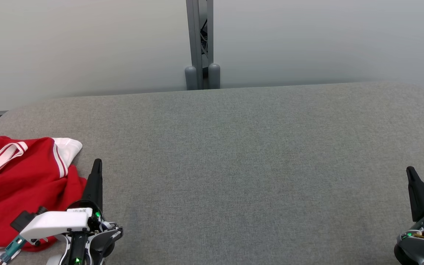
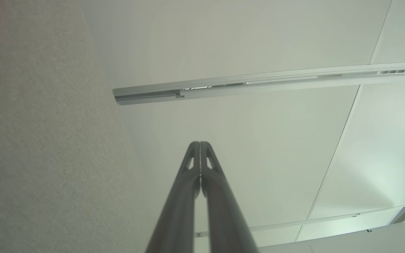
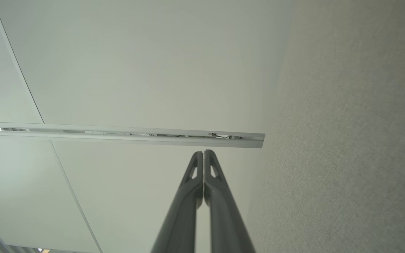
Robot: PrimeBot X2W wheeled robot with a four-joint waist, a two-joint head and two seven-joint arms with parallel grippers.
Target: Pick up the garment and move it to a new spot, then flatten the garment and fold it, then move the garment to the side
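The left gripper (image 1: 96, 164), its two dark fingers pressed together on nothing, hovers just beside the crumpled red garment with white stripes (image 1: 20, 184) at the left edge of the grey fabric-covered table (image 1: 234, 165). The right gripper (image 1: 411, 171), likewise closed and empty, is far right. Behind stand pale wall panels (image 1: 87, 48) and a grey metal post (image 1: 199, 44).

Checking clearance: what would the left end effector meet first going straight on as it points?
Nothing near: the left end effector points over the grey table toward the pale wall, probably.
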